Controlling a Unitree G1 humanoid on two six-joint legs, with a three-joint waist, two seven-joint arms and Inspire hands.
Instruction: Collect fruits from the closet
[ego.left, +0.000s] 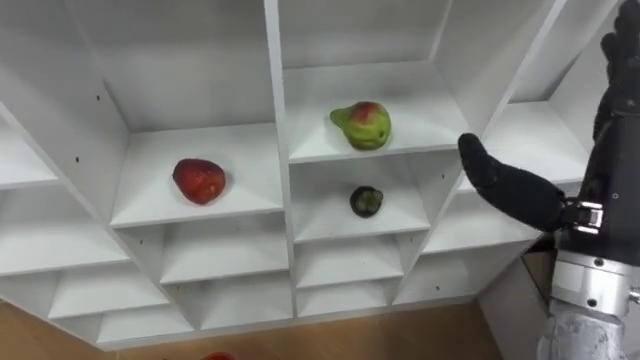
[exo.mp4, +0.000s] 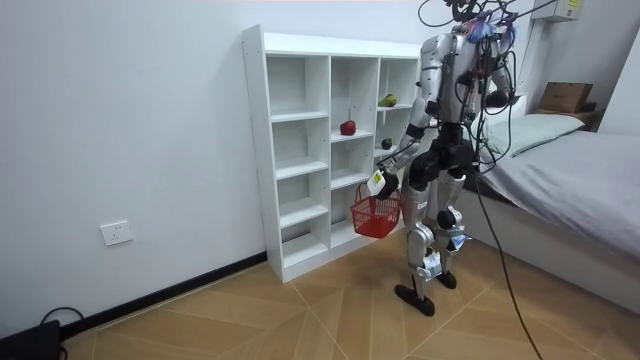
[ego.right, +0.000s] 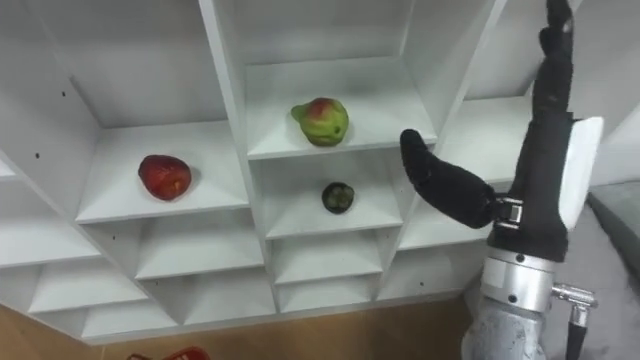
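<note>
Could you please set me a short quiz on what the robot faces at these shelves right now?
1. Count: how many fruits lie on the white shelves?
2. True or false: the right hand is shut on the green-red pear.
3. Which lies in the compartment directly below the green-red pear? A a banana; B the dark fruit; C an orange.

Key
1. Three: the red fruit, the green-red pear and the dark fruit.
2. False: the right hand is open, raised in front of the white shelves and apart from the green-red pear.
3. B.
</note>
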